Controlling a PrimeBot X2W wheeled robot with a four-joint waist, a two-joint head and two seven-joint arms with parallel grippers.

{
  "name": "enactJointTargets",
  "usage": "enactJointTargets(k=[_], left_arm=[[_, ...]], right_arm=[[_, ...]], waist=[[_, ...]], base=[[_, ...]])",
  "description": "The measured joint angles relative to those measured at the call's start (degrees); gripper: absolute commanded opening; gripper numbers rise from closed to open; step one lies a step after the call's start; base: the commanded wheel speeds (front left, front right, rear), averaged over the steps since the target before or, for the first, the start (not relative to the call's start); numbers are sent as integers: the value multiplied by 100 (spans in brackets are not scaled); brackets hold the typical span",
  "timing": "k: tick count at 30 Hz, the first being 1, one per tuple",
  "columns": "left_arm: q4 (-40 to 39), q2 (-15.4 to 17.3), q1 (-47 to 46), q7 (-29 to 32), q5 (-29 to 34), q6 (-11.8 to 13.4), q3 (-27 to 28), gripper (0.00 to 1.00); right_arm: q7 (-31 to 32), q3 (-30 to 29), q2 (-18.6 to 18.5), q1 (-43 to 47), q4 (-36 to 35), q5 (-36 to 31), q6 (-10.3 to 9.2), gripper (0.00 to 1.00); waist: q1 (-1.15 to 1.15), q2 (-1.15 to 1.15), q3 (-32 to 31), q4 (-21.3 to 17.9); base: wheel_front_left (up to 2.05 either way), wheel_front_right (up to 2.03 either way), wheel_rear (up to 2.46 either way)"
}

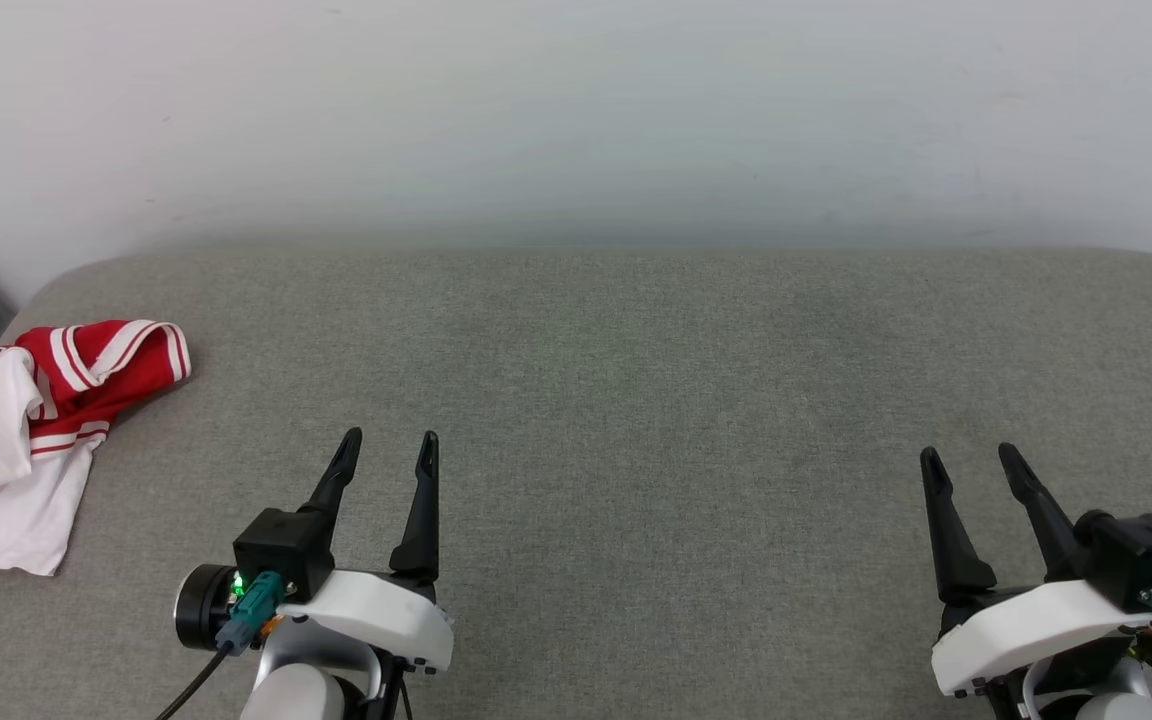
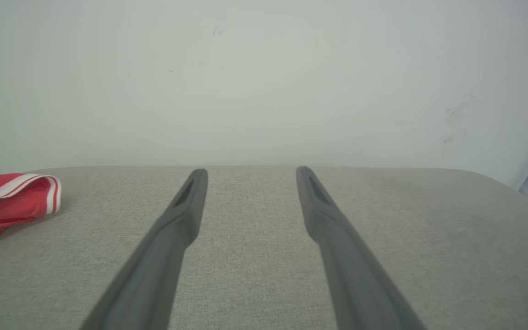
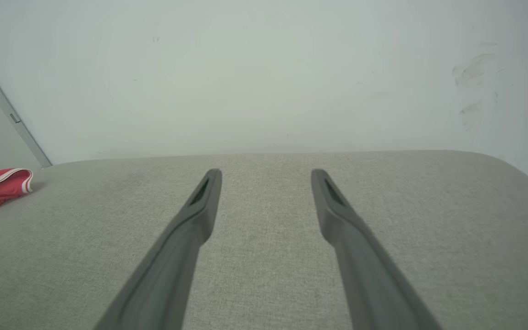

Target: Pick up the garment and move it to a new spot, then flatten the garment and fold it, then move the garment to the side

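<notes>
Nearest me, my left end effector (image 1: 389, 440) and my right end effector (image 1: 968, 455) hang over the grey cloth-covered counter (image 1: 636, 380), both with fingers spread wide and nothing between them. Farther out on my left, the shirt (image 1: 36, 420) lies crumpled at the counter's left edge (red body, white sleeve on top, striped trim showing), well apart from either end effector. Beyond it all stands a pale wall (image 1: 576, 120).
</notes>
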Motion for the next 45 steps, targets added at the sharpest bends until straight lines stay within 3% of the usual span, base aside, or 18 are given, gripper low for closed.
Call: enactJointTargets(k=[19, 34, 45], left_arm=[[277, -54, -50, -187, 489, -102, -31, 100], [504, -81, -90, -200, 366, -123, -4, 100], [566, -90, -244, -201, 155, -60, 94, 100]], right_arm=[[-71, 11, 0, 47, -49, -533, 0, 100], [-76, 3, 0, 49, -11, -494, 0, 100], [-34, 97, 1, 52, -158, -528, 0, 100]], waist=[[0, 0, -18, 21], [0, 0, -54, 112], [0, 0, -37, 643]], base=[[0, 0, 0], [0, 0, 0], [0, 0, 0]])
